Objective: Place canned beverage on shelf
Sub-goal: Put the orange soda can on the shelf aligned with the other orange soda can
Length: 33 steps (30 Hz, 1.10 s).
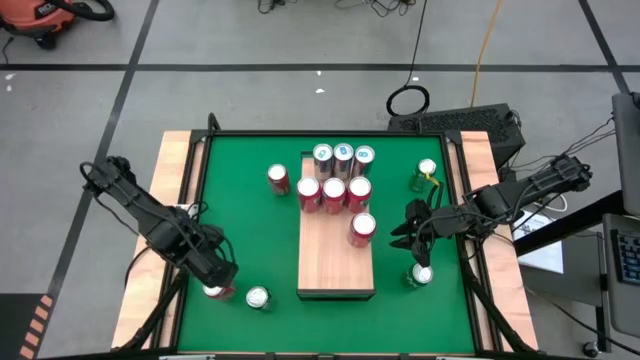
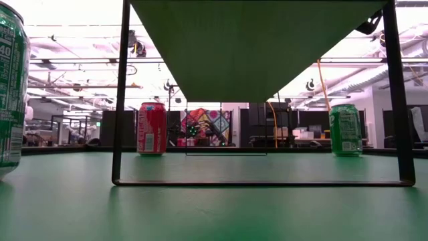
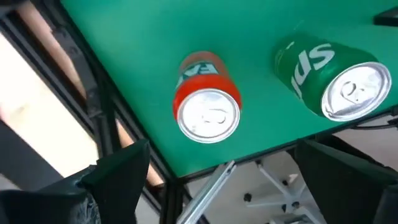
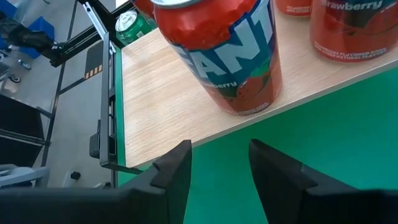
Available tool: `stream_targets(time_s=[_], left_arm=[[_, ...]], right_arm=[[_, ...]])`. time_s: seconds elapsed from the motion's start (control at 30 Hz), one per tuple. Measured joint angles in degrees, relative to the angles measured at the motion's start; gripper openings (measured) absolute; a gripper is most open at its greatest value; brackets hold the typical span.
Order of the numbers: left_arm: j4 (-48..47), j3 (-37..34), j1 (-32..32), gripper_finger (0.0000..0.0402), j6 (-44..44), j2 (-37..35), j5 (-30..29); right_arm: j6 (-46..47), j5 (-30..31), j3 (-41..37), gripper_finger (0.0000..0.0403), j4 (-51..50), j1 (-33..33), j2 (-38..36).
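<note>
The pale wooden shelf (image 1: pixel 335 262) stands mid-table, raised on a black frame (image 2: pixel 120 134). Several cans stand on its far half, and one red Fanta can (image 1: pixel 362 228) stands alone near its right edge. My right gripper (image 1: pixel 400 228) is open just right of that can. In the right wrist view, the gripper (image 4: pixel 219 168) is clear of the can (image 4: pixel 224 56). My left gripper (image 1: pixel 215 280) is open above a red can (image 3: pixel 208 106) standing at the table's near left. A green Sprite can (image 3: pixel 336 78) stands beside it.
A red can (image 1: pixel 278 178) stands on the table left of the shelf. Green cans stand at the far right (image 1: pixel 426 172) and near right (image 1: pixel 421 274), the latter just below my right gripper. The shelf's near end is bare wood.
</note>
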Motion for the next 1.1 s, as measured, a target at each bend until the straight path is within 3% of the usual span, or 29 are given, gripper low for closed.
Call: stream_targets(time_s=[0.57,1.1], left_arm=[[15.3,-12.1,-2.3,0.0389,-4.4,0.8,-0.2],[18.6,-19.2,-2.6,0.0389,-5.4,0.8,-0.6]], right_arm=[[-0.2,-2.8,0.0,0.015,-1.2,0.0,0.0],[0.1,-2.8,0.0,0.015,-1.2,0.0,0.0]])
